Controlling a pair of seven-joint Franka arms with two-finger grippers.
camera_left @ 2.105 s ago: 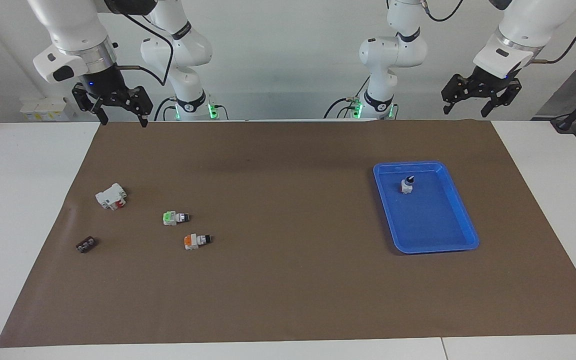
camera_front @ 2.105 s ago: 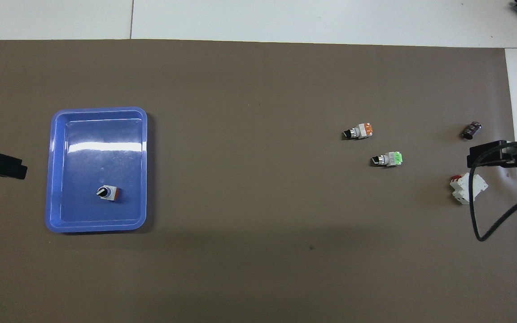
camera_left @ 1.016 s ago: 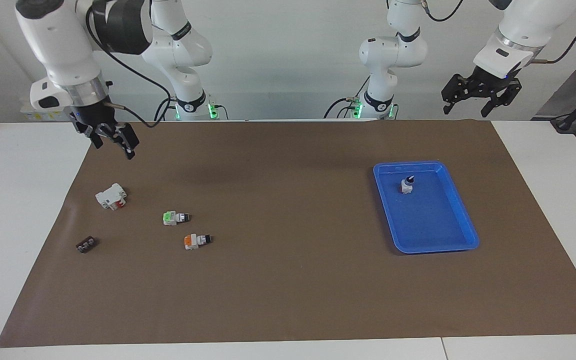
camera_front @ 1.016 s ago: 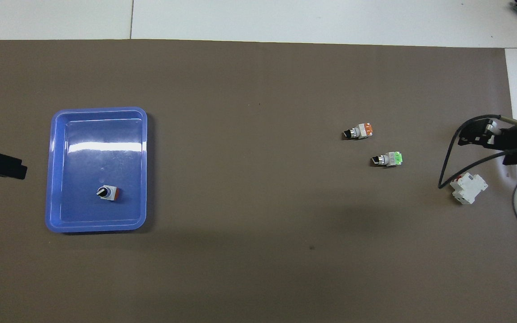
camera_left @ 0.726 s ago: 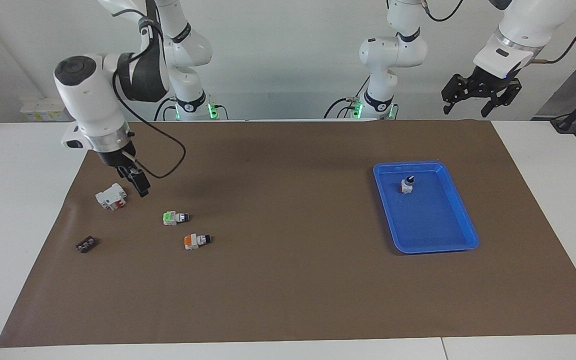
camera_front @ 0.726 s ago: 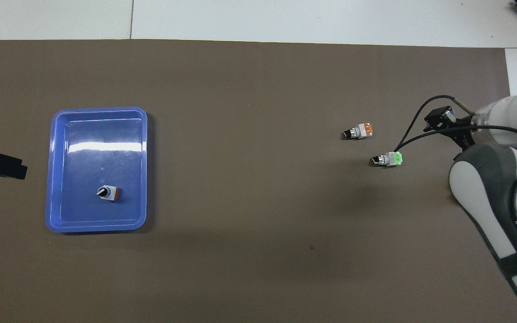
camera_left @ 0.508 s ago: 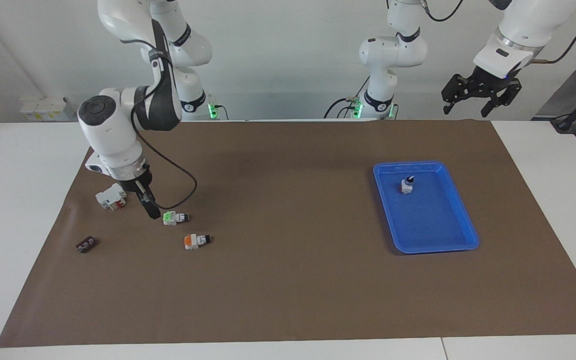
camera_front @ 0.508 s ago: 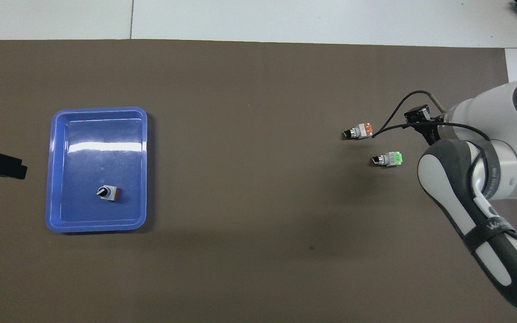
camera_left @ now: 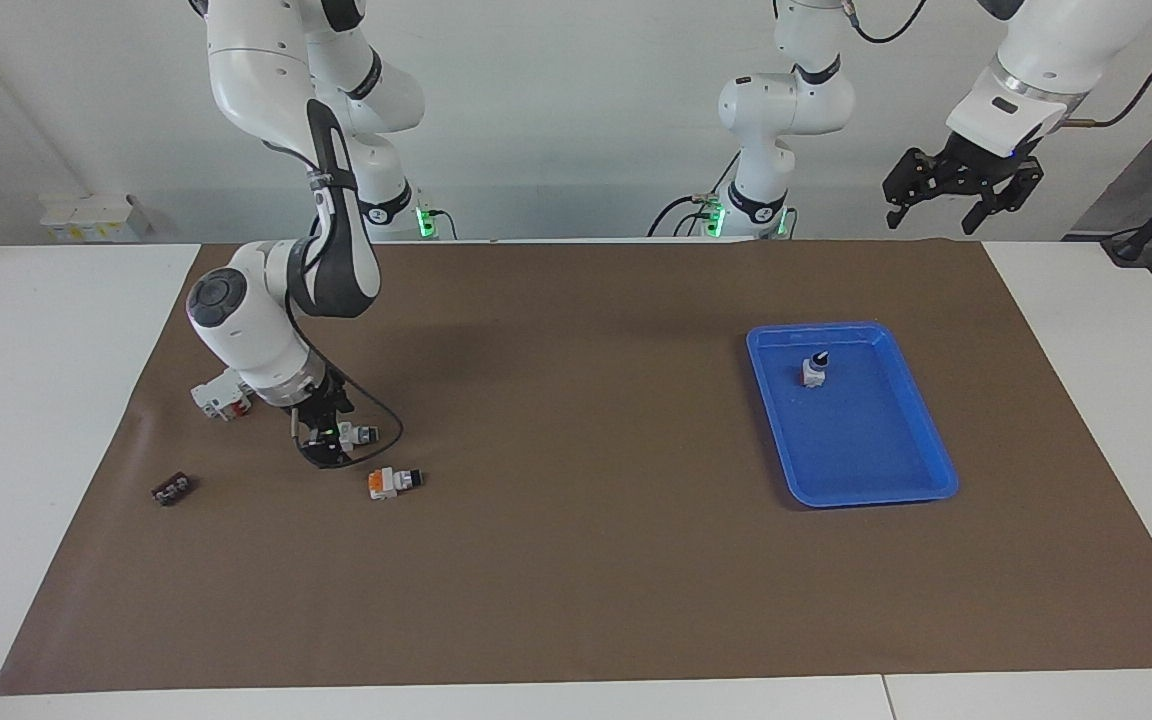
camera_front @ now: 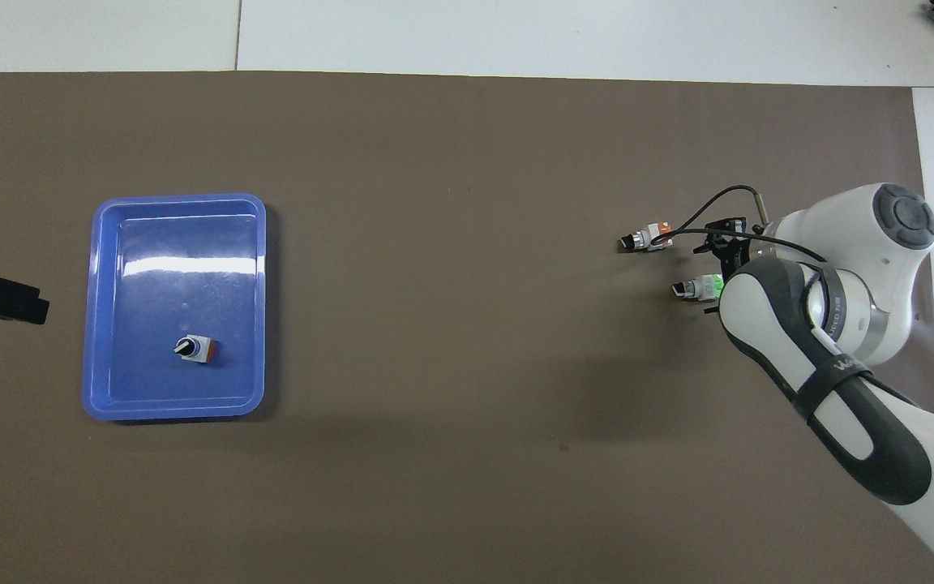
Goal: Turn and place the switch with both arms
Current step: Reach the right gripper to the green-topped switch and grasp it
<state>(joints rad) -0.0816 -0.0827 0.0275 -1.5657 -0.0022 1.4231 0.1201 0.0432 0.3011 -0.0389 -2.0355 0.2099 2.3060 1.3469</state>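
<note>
- Switch point(camera_left: 351, 434) with the green end lies on its side on the brown mat point(camera_left: 576, 560), toward the right arm's end of the tabletop point(camera_left: 36, 400), knob tip pointing toward the left arm's end.
- Right claw point(camera_left: 324, 440) is down at the switch's green end; its fingers seem spread around that end, though whether they touch it I cannot tell.
- An orange-ended switch point(camera_left: 392, 482) lies just beside, at about 4 o'clock of the green one in the facing view, farther from the robots.
- A white block with red parts point(camera_left: 220, 397) sits at 9 o'clock of the right claw, partly hidden by the wrist.
- A small dark part point(camera_left: 171, 490) lies at about 8 o'clock.
- A blue tray point(camera_left: 921, 440) holds a white switch with a black knob point(camera_left: 813, 369).
- Left claw point(camera_left: 951, 195) waits spread, raised over the mat's edge at the left arm's end.
</note>
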